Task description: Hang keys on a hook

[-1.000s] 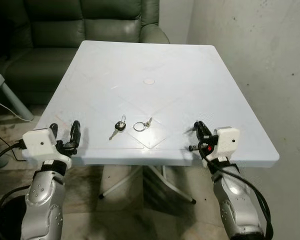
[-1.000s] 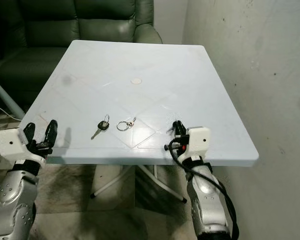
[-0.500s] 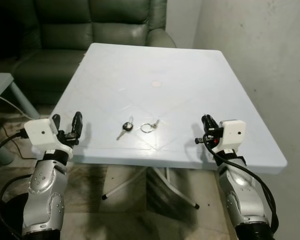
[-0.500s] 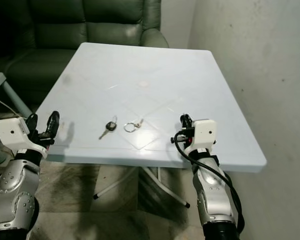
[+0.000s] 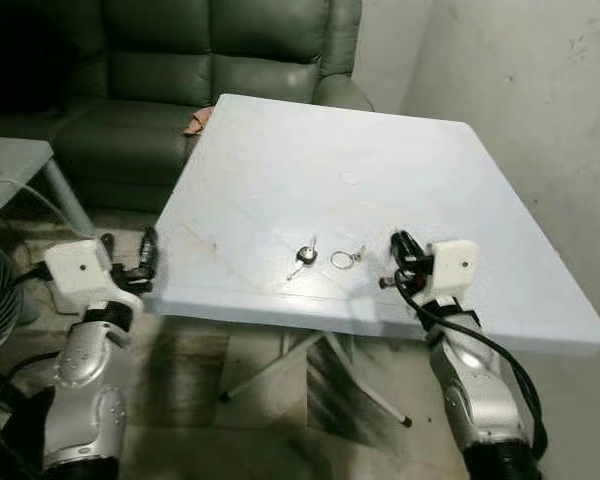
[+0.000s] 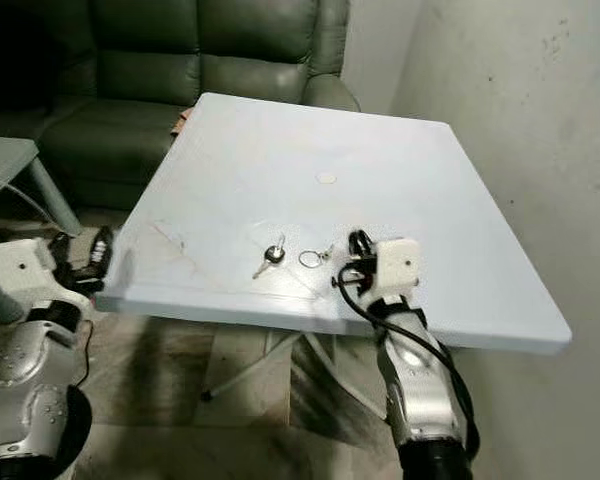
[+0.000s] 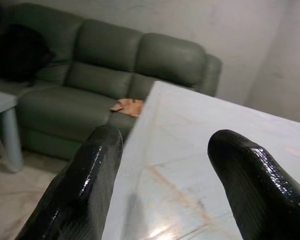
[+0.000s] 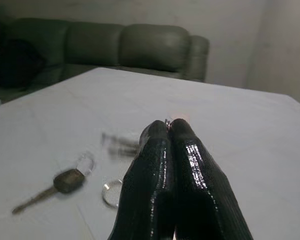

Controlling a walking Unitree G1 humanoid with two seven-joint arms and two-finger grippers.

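Pale blue-white square table [image 5: 280, 150] on folding metal legs [image 5: 280, 365], a small round mark near its centre. Dark green leather sofa [image 5: 160, 70] behind it at 11 o'clock; a tan cloth [image 5: 197, 120] lies on the seat by the table's far corner. Bare, scuffed plaster wall [image 5: 540, 90] at 2 o'clock. Grey side table [image 5: 20, 160] at 9 o'clock. Marble-patterned tile floor [image 5: 200, 400]. Dim light.

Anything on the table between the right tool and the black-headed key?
Yes: a loose key ring with a small key lies between the right tool and the black-headed key on the white table, clearest in the eye views.
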